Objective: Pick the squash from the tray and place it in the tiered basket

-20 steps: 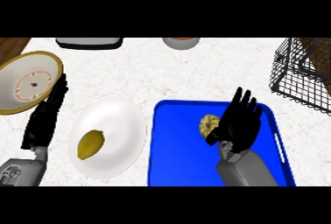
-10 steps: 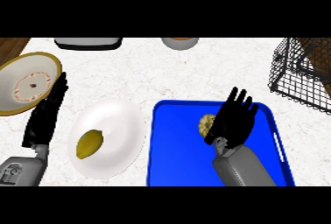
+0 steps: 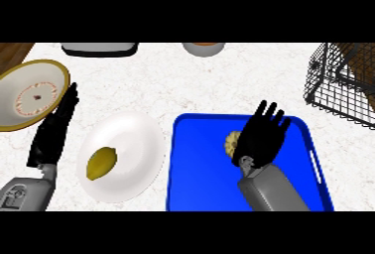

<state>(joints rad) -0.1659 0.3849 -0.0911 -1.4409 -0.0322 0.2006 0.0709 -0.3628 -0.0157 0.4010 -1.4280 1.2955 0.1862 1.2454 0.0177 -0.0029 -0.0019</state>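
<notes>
The right hand (image 3: 264,134) has slid a little to the left since before and now hides part of the squash (image 3: 230,143). Its fingers are straight and spread, holding nothing. The squash is a small, bumpy, tan lump lying in the blue tray (image 3: 198,168), while the left hand (image 3: 53,131) rests open at the left.

Open counter (image 3: 242,84) between tray (image 3: 196,171) and basket (image 3: 338,87)

Right hand (image 3: 264,139): moved left over the blue tray (image 3: 196,188) since a second ago, its straight fingers still spread. Squash (image 3: 231,143): earlier almost wholly exposed beside the hand, now about half covered, with only its left part showing past the palm. Forearm (image 3: 275,191): swung slightly left with the hand.
</notes>
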